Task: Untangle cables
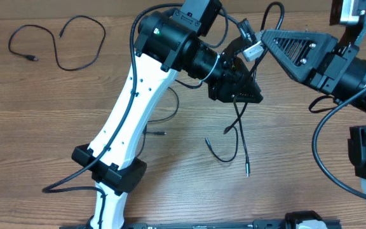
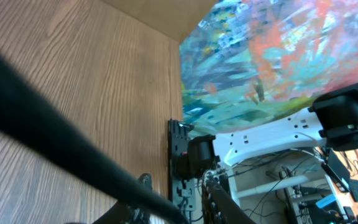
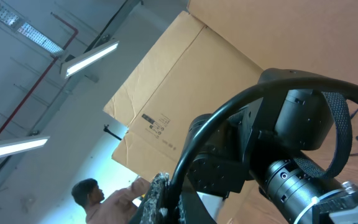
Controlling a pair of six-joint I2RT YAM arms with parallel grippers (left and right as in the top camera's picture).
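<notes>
The cables (image 1: 237,137) are thin black cords hanging in loose strands from between my two grippers, above the table's middle. Their small plug tips dangle near the wood. A whitish plug (image 1: 253,51) sits between the grippers. My left gripper (image 1: 241,92) is partly open at the hanging strands. My right gripper (image 1: 264,36) is shut on a cord that loops up behind it. In the right wrist view this cord (image 3: 229,118) runs between the fingers (image 3: 169,199). In the left wrist view a blurred black cord (image 2: 55,143) crosses the fingers (image 2: 185,208).
A separate thin black cable (image 1: 62,44) lies curled at the far left of the table. Another strand (image 1: 159,133) shows from under the white left arm (image 1: 129,114). The right arm (image 1: 351,70) fills the right side. A person (image 3: 95,196) stands beyond the table.
</notes>
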